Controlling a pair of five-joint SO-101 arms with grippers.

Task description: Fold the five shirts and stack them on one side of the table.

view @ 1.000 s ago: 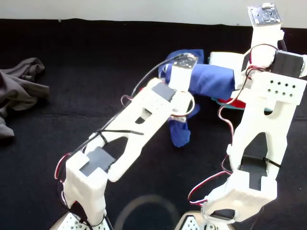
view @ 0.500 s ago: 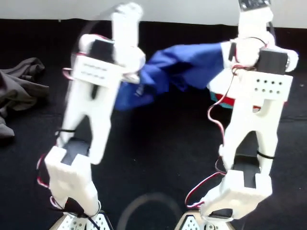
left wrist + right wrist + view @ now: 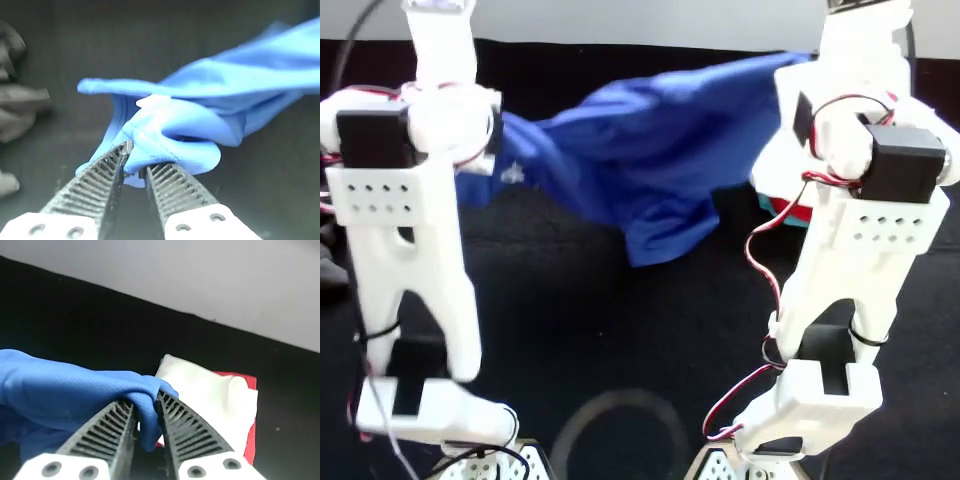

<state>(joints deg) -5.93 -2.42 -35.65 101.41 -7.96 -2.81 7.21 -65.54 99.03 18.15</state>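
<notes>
A blue shirt (image 3: 650, 150) hangs above the black counter (image 3: 620, 340), its long axis running sideways between the arms, one end clamped in the left fingers (image 3: 95, 182), the other in the right fingers (image 3: 182, 427), its middle sagging.

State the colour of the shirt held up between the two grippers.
The shirt is blue, seen best in the high view.
</notes>
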